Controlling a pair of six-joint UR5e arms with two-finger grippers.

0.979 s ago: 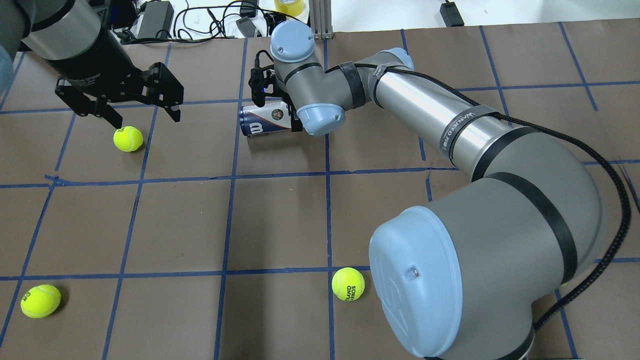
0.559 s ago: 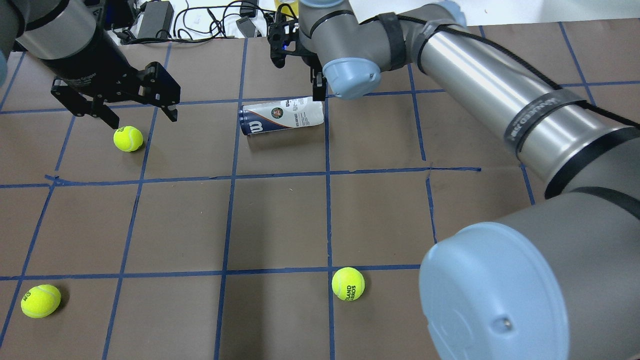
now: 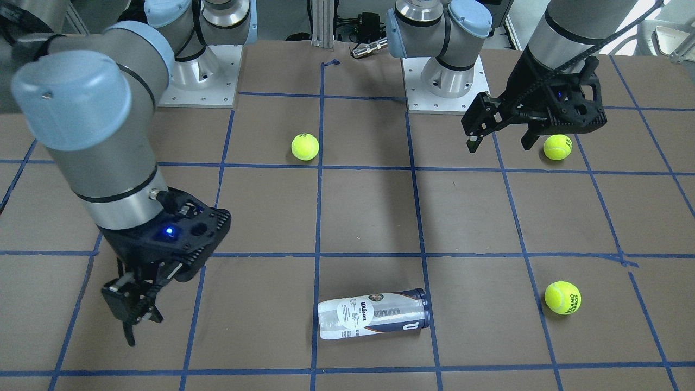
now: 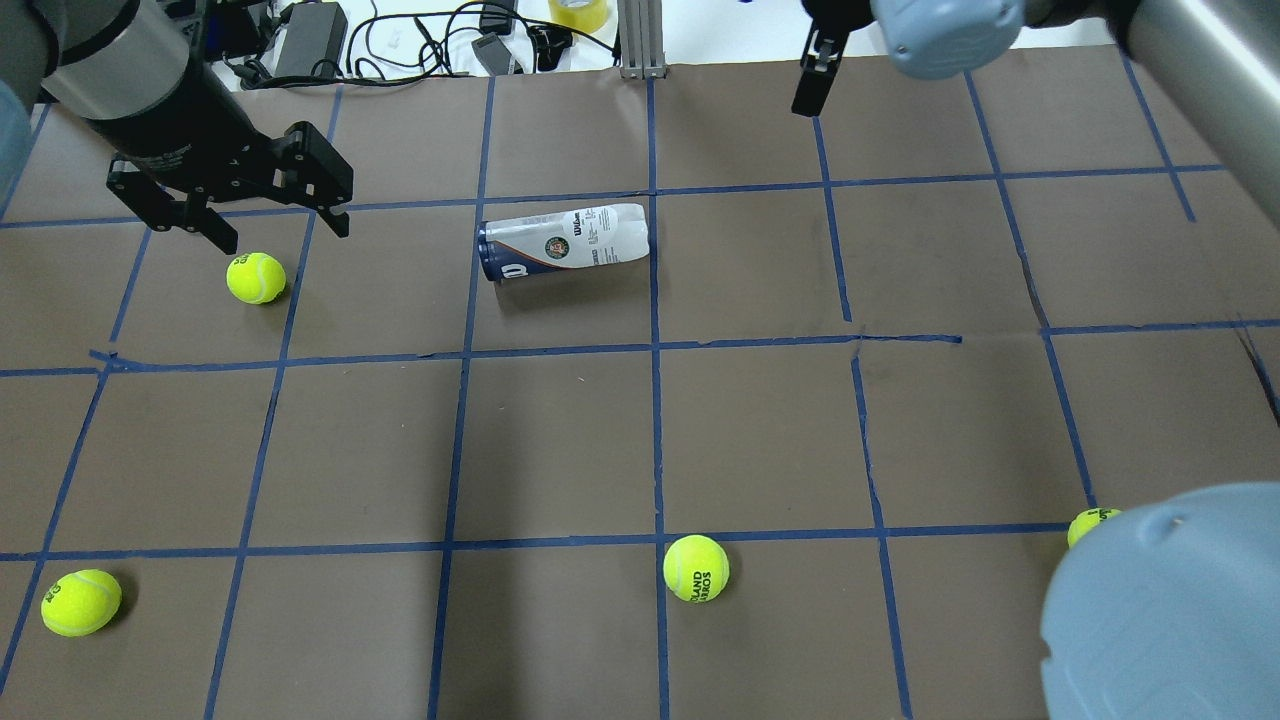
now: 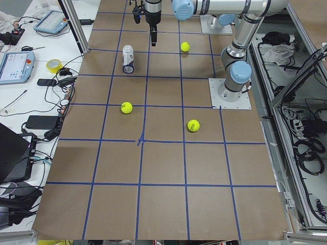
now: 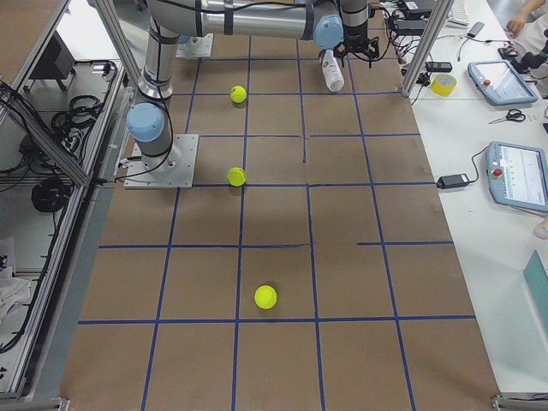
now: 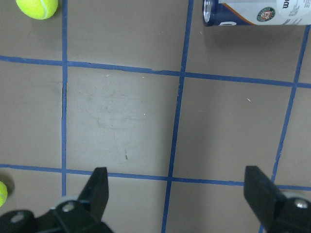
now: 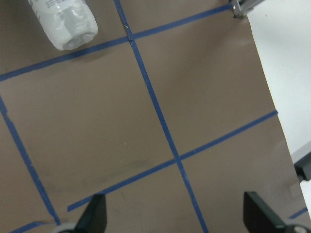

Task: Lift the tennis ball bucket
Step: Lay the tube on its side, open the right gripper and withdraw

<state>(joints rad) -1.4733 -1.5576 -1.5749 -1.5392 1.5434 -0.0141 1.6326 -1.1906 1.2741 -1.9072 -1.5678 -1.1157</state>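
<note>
The tennis ball bucket (image 4: pixel 565 243) is a clear can with a white and navy Wilson label, lying on its side on the brown table; it also shows in the front view (image 3: pixel 374 314). Nothing holds it. My left gripper (image 4: pixel 285 232) hangs open and empty above the table, to the can's left and apart from it; its wrist view shows the can's dark rim end (image 7: pixel 260 12) at the top. My right gripper (image 3: pixel 136 326) is open and empty, raised well off to the can's right near the far table edge; the can's clear end (image 8: pixel 63 22) shows in its wrist view.
Loose yellow-green tennis balls lie at the far left (image 4: pixel 256 277), near left (image 4: pixel 81 602), near middle (image 4: pixel 696 568) and near right (image 4: pixel 1090 522). Cables and a tape roll (image 4: pixel 578 12) lie beyond the far edge. The right arm's elbow (image 4: pixel 1170 600) fills the near right corner.
My right gripper, which was down at the can, has let go, risen and swung away to the right and far edge. The can lies where it was. The left arm barely moved.
</note>
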